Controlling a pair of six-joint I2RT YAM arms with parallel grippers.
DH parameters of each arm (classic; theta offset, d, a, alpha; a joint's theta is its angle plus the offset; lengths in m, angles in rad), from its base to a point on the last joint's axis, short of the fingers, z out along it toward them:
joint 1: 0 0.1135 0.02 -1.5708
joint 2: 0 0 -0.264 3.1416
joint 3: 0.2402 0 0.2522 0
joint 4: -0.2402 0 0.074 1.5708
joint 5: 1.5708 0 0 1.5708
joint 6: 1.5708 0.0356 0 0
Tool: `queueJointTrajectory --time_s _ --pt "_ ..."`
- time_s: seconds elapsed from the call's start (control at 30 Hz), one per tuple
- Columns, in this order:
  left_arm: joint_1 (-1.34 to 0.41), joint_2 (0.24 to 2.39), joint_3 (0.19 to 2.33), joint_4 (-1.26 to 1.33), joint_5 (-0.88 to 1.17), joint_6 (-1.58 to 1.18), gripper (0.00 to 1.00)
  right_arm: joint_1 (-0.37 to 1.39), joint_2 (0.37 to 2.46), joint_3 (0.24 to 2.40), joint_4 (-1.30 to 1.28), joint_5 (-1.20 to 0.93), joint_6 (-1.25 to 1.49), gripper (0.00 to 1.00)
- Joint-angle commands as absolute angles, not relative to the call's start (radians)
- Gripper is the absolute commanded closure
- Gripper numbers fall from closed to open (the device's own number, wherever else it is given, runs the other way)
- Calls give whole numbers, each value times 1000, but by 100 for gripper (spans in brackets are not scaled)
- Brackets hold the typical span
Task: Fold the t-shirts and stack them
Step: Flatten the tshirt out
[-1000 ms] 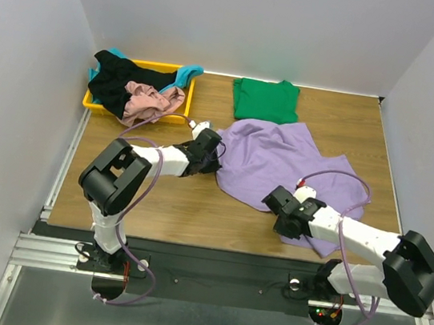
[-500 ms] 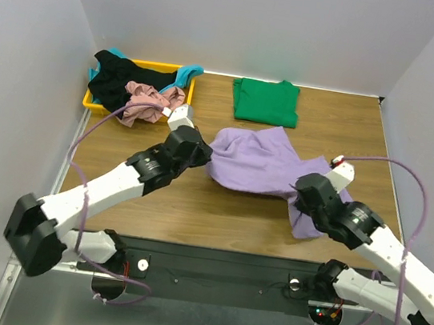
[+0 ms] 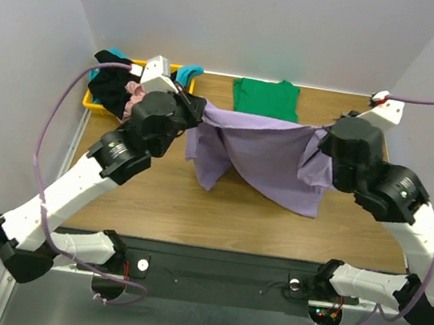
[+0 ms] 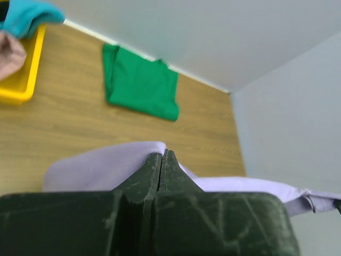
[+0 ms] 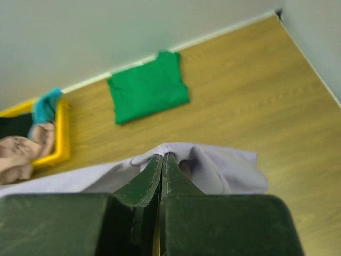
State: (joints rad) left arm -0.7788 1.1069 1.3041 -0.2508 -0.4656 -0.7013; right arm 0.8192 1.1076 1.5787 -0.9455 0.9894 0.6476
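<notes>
The purple t-shirt (image 3: 263,153) hangs stretched in the air between my two grippers, its lower edge drooping toward the table. My left gripper (image 3: 198,110) is shut on its left end, seen in the left wrist view (image 4: 163,153) with the purple t-shirt (image 4: 101,165) pinched. My right gripper (image 3: 325,137) is shut on its right end, seen in the right wrist view (image 5: 162,156) with the cloth (image 5: 224,170) bunched round the tips. The folded green t-shirt (image 3: 265,99) lies flat at the back. Black (image 3: 113,83), pink (image 3: 142,91) and teal (image 3: 188,70) shirts lie in the yellow tray.
The yellow tray (image 3: 92,103) stands at the back left corner. White walls close in the left, back and right sides. The wooden table (image 3: 155,202) shows below the hanging shirt. The green t-shirt also shows in the left wrist view (image 4: 141,82) and the right wrist view (image 5: 148,86).
Both arms have risen and spread apart, lifting the purple t-shirt off the table and stretching it out between them.
</notes>
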Motion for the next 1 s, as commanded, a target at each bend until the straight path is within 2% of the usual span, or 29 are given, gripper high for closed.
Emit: queueJointTrajectory --time_s 0.0,0.17,0.33,0.5,0.6,0.7,0.83,0.87,0.93,0.97 --pt "-801 1023 1431 -197 -482 -545 100 816 1066 1753 -768 953 347 100" --pt "-801 980 1595 -164 -285 -427 100 815 1075 1954 -724 639 180 100" --pt "-801 970 1719 -189 -121 -410 100 816 1130 2161 -726 369 135 100" --pt "-801 980 1781 -222 -94 -411 100 816 1163 2264 -727 276 130 100" --pt "-799 997 1802 -232 -71 -411 100 816 1190 2301 -726 314 112 100" --pt "-801 1019 1804 -233 -144 -405 100 816 1247 2315 -712 449 77 100" --pt "-801 1075 1743 -210 -378 -419 100 816 1348 2241 -574 859 -35 100" --pt "-789 1125 1712 -204 -444 -414 100 816 1405 2182 -464 1059 -125 100" --pt "-738 1202 1701 -239 -459 -463 100 761 1469 2157 -416 1150 -178 99" --pt "-685 1294 1692 -251 -389 -489 100 720 1492 2139 -416 1085 -164 100"
